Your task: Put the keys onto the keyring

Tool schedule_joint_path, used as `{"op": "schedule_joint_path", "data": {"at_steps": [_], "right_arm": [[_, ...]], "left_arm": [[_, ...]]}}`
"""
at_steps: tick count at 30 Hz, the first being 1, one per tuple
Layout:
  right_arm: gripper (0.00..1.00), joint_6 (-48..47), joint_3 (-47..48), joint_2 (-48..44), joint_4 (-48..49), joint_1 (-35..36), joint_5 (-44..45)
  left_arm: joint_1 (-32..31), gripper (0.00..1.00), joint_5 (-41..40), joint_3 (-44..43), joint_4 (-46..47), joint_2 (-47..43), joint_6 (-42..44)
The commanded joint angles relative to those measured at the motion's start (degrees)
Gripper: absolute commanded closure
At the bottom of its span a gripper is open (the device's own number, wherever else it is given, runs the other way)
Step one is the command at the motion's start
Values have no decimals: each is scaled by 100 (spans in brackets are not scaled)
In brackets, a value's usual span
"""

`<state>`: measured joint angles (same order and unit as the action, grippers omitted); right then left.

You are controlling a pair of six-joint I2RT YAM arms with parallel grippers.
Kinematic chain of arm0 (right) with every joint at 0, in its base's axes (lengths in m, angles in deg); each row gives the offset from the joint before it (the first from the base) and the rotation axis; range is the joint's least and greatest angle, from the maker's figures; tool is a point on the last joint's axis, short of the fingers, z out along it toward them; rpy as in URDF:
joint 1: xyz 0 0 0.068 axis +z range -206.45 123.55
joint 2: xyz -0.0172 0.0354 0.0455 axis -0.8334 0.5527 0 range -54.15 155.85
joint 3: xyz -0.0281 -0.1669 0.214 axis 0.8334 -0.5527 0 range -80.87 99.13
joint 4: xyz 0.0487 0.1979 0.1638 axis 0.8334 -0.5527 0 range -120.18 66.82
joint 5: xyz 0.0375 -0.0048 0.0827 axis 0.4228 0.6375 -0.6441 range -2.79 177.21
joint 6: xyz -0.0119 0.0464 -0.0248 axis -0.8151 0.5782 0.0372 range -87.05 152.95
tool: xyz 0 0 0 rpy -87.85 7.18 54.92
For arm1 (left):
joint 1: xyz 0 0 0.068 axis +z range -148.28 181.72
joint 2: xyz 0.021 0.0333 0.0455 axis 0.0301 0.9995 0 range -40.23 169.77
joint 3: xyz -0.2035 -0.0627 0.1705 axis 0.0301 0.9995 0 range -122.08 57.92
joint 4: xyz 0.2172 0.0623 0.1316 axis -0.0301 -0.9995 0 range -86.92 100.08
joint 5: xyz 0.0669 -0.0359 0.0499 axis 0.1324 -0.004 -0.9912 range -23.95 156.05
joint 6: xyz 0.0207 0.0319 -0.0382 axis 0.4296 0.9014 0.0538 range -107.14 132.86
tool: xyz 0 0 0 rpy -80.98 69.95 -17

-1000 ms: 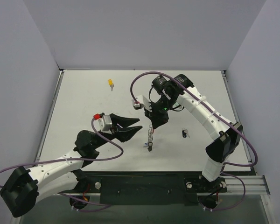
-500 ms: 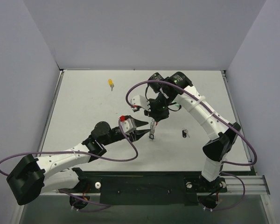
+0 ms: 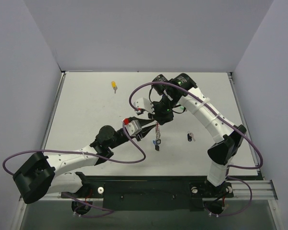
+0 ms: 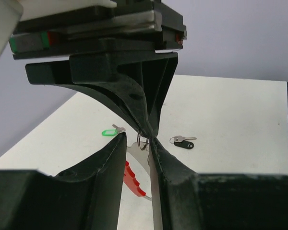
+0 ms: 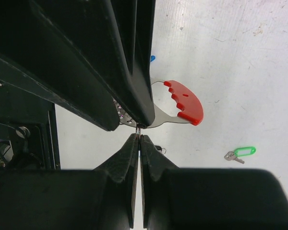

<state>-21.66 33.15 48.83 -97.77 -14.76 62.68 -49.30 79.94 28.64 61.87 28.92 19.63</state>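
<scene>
My right gripper (image 3: 157, 122) is shut on the keyring's (image 3: 157, 136) wire ring (image 5: 138, 127) and holds it above the table; the ring's red tag (image 5: 185, 101) hangs below. My left gripper (image 3: 146, 133) is open, its fingertips (image 4: 116, 143) on either side of the ring (image 4: 143, 141), just under the right gripper's tips. The red tag (image 4: 132, 179) shows between my left fingers. The green key (image 4: 110, 131) lies on the table and also shows in the right wrist view (image 5: 242, 152). The black key (image 3: 190, 137) lies to the right. The yellow key (image 3: 114, 86) lies far back left.
The white table (image 3: 86, 110) has raised edges and grey walls on three sides. Purple cables loop off both arms above the middle of the table. The black base rail (image 3: 149, 189) runs along the near edge.
My left arm has reached right and brought its narrowing jaws up to the hanging keyring. My right gripper has shifted slightly back, still holding the ring.
</scene>
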Motion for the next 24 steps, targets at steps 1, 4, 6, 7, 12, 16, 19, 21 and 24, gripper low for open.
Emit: {"op": "schedule_joint_path", "data": {"at_steps": [1, 4, 6, 7, 12, 16, 19, 21, 24], "right_arm": [[100, -111, 235, 29, -1532, 32, -209], [100, -103, 253, 3, -1533, 14, -227], [100, -111, 244, -6, -1533, 23, -236], [100, -111, 244, -6, -1533, 14, -253], [100, -129, 226, -23, -1533, 6, -298], [100, -138, 226, -15, -1533, 6, -333], [100, -138, 218, -23, -1533, 6, -341], [100, -129, 226, -32, -1533, 6, -350], [100, -146, 200, -32, -1541, 6, -385]], "left_arm": [[-13, 66, -98, -113, 595, 116, 97], [-13, 69, 52, -166, 613, 196, 53], [-21, 69, 140, -192, 596, 248, 27], [-13, 70, 140, -201, 587, 275, 27], [-13, 71, 61, -210, 569, 293, 105], [-13, 72, 87, -245, 551, 319, 115], [-13, 75, 149, -263, 534, 345, 97], [-13, 76, 175, -298, 499, 372, 88], [-13, 79, 184, -307, 481, 363, 79]]}}
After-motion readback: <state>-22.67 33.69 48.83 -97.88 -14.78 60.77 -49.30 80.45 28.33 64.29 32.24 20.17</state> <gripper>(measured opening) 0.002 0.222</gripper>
